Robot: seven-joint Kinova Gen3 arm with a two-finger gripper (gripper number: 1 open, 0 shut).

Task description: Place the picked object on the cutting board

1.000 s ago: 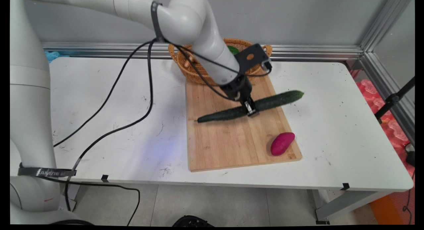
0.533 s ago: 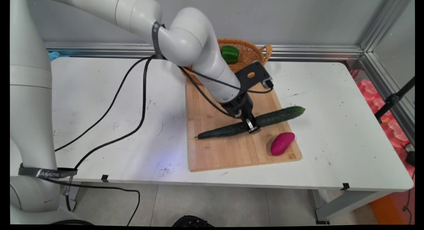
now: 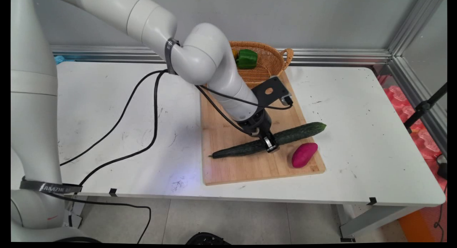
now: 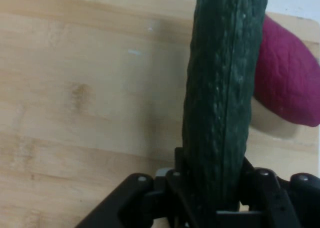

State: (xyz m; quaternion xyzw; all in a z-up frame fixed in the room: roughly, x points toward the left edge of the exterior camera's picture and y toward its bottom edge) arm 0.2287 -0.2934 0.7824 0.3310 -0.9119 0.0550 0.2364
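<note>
A long dark green cucumber [image 3: 250, 147] lies almost level just above the wooden cutting board [image 3: 232, 169], with my gripper [image 3: 270, 145] shut on its middle. Its right end reaches past the board's right edge. In the hand view the cucumber [image 4: 222, 97] rises from between my gripper [image 4: 215, 200] and fills the middle of the picture. A purple sweet potato [image 3: 304, 154] rests on the board's near right corner, close below the cucumber's right half; the hand view has the sweet potato [image 4: 290, 82] right beside the cucumber.
A wicker basket [image 3: 271, 56] stands at the board's far end against the wall rail, with a green bell pepper [image 3: 247, 58] in it. Black cables [image 3: 142, 108] hang from the arm over the table's left half. Red packaging [image 3: 423, 133] lies off the table's right edge.
The gripper has carried the cucumber down and toward the table's near side, from the board's far part to low over its middle, close to the sweet potato. The arm now uncovers the basket's pepper.
</note>
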